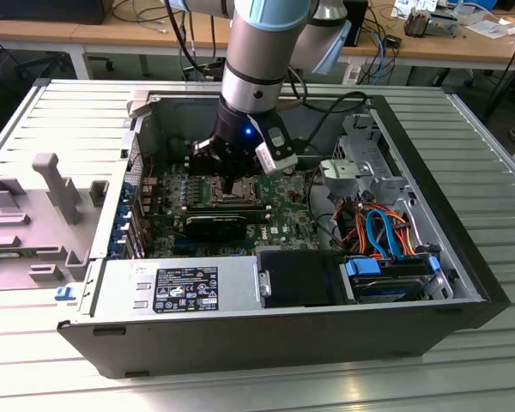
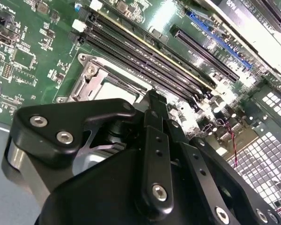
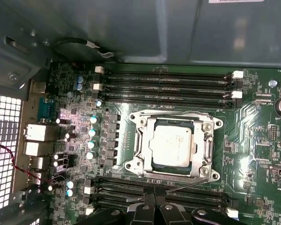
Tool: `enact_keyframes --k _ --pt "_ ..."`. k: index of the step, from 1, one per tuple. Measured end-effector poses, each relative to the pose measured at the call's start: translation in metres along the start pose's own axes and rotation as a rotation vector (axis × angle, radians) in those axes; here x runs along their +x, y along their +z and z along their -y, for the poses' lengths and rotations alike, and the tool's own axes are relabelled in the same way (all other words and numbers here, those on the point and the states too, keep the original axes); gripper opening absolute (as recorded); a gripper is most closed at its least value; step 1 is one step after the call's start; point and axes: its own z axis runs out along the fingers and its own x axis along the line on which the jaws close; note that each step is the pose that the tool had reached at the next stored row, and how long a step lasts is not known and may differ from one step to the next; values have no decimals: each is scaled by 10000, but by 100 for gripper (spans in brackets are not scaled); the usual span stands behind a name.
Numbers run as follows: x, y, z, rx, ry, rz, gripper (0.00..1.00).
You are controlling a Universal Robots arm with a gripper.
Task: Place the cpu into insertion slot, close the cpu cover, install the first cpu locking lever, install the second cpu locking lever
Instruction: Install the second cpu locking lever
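Note:
The cpu [image 3: 172, 145], a silver-grey square chip, lies in the insertion slot [image 3: 136, 123] on the green motherboard. The cpu cover [image 3: 203, 146], a silver frame, lies flat over it, and the chip shows through its window. A thin silver locking lever [image 3: 178, 188] slants along the socket edge nearest my gripper [image 3: 155, 206]. The black fingers are pressed together, shut, with their tips just beside that lever; I cannot tell whether they touch it. In the exterior view my gripper [image 1: 238, 184] hangs inside the open computer case, right over the socket [image 1: 225, 196]. In the second wrist view the fingertips [image 2: 154, 101] cover part of the socket [image 2: 107, 82].
Long black memory slots [image 3: 164, 82] run on both sides of the socket. The case walls [image 1: 266, 330], a power supply [image 1: 176, 287], a drive with blue clips [image 1: 390, 275] and orange and blue cables [image 1: 373, 227] surround the board. A grey fixture [image 1: 47, 215] stands at the exterior view's left.

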Motion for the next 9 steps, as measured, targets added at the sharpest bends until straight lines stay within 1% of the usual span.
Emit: enact_keyframes --k 1,3,4,7,9 --pt "17 11 -2 -4 -2 1 11" --pt "104 96 -6 0 -1 -1 11" --pt "137 131 -7 1 -2 -2 11" --pt "181 199 -2 2 -2 -2 11" --pt "212 268 10 1 -4 -1 11"
